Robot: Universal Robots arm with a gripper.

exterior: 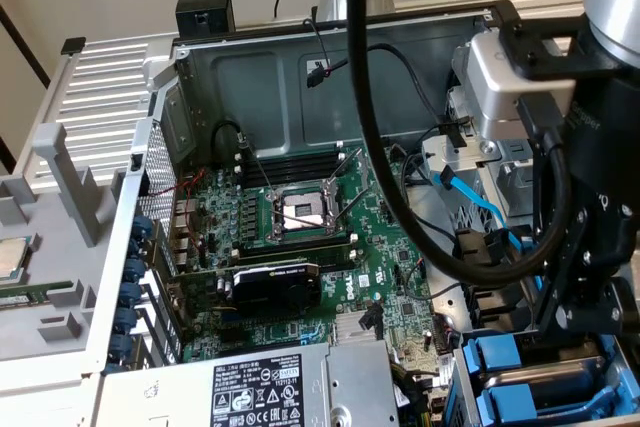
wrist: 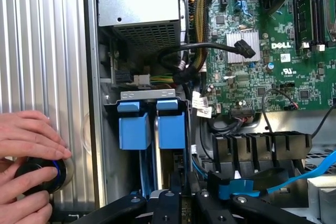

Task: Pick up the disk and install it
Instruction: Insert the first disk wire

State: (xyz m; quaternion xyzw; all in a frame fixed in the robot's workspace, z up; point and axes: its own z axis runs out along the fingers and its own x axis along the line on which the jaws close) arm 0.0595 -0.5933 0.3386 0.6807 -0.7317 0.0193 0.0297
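Note:
The disk [wrist: 171,129] stands edge-up in the metal drive cage [wrist: 147,94], its blue carrier facing the wrist camera. A second blue carrier [wrist: 131,132] sits beside it, on the side away from the motherboard. My gripper [wrist: 177,184] is at the disk's near end, its black fingers drawn close together on the thin edge. In the exterior view my gripper [exterior: 595,317] hangs over the cage at the lower right. Its tips are hidden behind the two blue carriers, the disk [exterior: 505,359] and its neighbour [exterior: 520,409].
A person's hands [wrist: 26,145] rest on a black knob [wrist: 37,177] on the ribbed grey panel [wrist: 47,51] beside the case. The power supply [wrist: 139,3], motherboard [wrist: 262,56], black cable bundles [wrist: 194,61] and a blue data cable [wrist: 294,174] crowd around the cage.

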